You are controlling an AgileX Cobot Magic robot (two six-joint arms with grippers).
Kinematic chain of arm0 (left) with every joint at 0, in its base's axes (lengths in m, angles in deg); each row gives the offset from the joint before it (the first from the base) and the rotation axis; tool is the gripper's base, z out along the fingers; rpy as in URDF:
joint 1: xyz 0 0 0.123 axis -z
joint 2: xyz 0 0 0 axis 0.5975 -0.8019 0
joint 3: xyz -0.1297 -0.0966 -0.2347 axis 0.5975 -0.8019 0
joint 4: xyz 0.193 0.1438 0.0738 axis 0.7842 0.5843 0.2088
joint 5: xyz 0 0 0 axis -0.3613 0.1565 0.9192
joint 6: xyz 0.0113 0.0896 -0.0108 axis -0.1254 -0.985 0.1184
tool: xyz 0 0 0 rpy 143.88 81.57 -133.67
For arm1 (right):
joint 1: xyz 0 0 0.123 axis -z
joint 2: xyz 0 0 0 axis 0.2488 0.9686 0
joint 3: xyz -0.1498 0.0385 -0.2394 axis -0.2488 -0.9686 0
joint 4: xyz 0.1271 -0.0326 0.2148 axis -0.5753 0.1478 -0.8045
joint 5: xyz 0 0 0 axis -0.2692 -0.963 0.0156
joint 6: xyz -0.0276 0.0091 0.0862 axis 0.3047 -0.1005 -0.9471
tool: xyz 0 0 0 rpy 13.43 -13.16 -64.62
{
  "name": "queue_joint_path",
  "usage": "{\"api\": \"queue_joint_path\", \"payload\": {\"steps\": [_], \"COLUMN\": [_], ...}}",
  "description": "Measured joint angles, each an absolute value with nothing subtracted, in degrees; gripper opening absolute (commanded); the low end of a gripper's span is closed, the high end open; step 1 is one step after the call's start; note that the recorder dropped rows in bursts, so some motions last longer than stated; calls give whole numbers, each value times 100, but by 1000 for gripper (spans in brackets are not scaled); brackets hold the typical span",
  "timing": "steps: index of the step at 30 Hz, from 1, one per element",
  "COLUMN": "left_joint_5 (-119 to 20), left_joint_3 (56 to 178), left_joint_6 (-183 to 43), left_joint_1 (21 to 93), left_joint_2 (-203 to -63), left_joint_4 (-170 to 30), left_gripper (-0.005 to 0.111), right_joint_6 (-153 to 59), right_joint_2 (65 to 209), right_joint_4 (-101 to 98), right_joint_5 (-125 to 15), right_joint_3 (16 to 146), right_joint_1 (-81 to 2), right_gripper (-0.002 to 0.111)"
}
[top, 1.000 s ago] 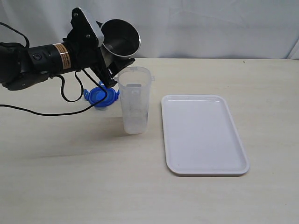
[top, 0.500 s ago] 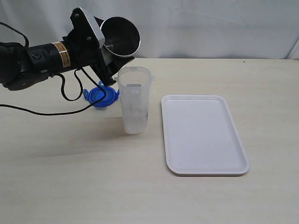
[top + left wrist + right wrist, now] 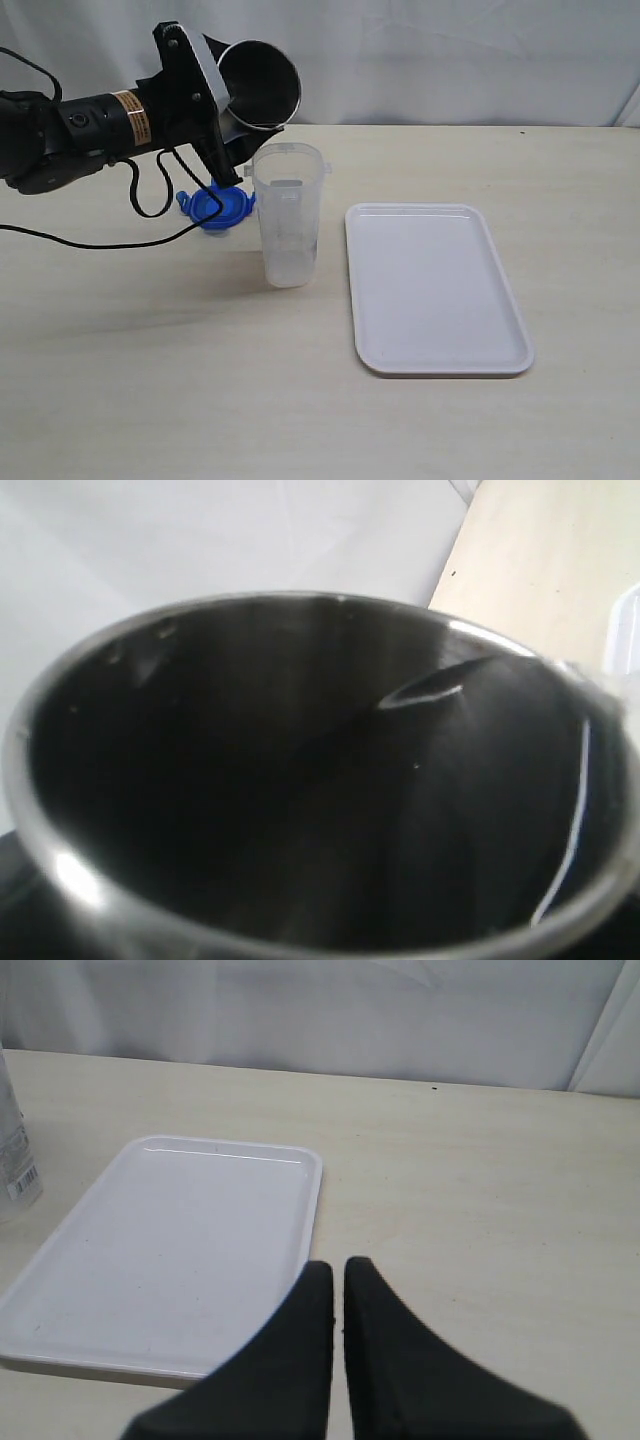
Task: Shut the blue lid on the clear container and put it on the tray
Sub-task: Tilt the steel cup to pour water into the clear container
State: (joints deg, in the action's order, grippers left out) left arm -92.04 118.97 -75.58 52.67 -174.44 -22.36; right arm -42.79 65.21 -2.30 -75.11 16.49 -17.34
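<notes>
Right gripper (image 3: 338,1265): nearest item; fingers pressed together, holding nothing; hovering over the table (image 3: 150,380) beside the tray (image 3: 435,290)
Tray: white, flat on the table, nothing on it; right of the clear container (image 3: 288,220), apart from it
Clear container: upright on the table, open at the top, no lid fitted; not on the tray
Blue lid (image 3: 215,207): lying on the table just behind and left of the container; partly hidden by a finger of the left gripper (image 3: 232,125), contact impossible to tell
Left gripper: farthest back; clamped on a steel cup (image 3: 258,85), steeply tilted, raised close to the container's rim
Task status, judged: lid not on, container not yet carried to the tray
Risk one: tall narrow container knocked over by cup or finger, both hanging so near its rim
Risk two: lid not graspable by the left gripper while occupied with the cup; cup set down on the lid by mistake
Risk three: flaps only half snapped, lid popping off on the way to the tray
Count: two grippers, one tray, one clear container, one blue lid, one steel cup, one table
</notes>
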Motion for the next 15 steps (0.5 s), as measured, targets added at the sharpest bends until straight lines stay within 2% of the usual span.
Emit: {"api": "queue_joint_path", "payload": {"steps": [15], "left_joint_5": [-9155], "left_joint_3": [11897], "left_joint_6": [-7972], "left_joint_1": [5267], "left_joint_2": [-17444], "left_joint_4": [-2236], "left_gripper": [0], "right_joint_6": [-4279], "right_joint_2": [6521], "right_joint_4": [-230], "right_joint_5": [-7511], "right_joint_3": [1649], "right_joint_1": [-1734], "right_gripper": [5]}}
